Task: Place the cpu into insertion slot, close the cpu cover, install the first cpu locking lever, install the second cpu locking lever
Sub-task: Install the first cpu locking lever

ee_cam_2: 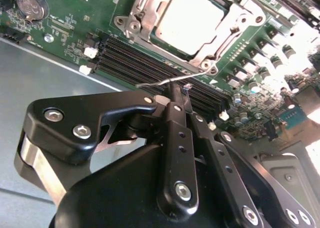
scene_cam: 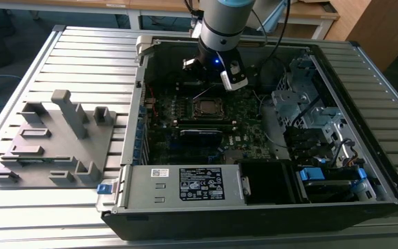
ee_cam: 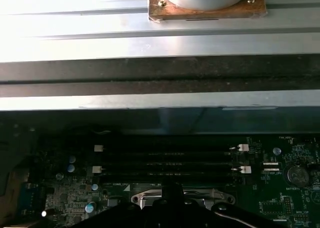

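The cpu (ee_cam_2: 192, 17) lies flat in the insertion slot (scene_cam: 206, 107) on the green motherboard, its pale metal face up. The silver cpu cover (ee_cam_2: 150, 17) lies down around it as a frame. A thin silver wire locking lever (ee_cam_2: 150, 82) runs beside the socket, next to the black memory slots. My gripper (ee_cam_2: 175, 89) has its dark fingers together at the lever, shut on the wire. In the exterior view the gripper (scene_cam: 210, 85) hangs inside the open computer case, just behind the socket, with the wire slanting up to it.
The long black memory slots (ee_cam_2: 135, 62) lie right beside the lever. A grey power supply box (scene_cam: 182, 184) fills the case front, and a metal drive cage (scene_cam: 302, 109) stands on the exterior view's right. A grey fixture plate (scene_cam: 54, 140) rests on the slatted table outside the case.
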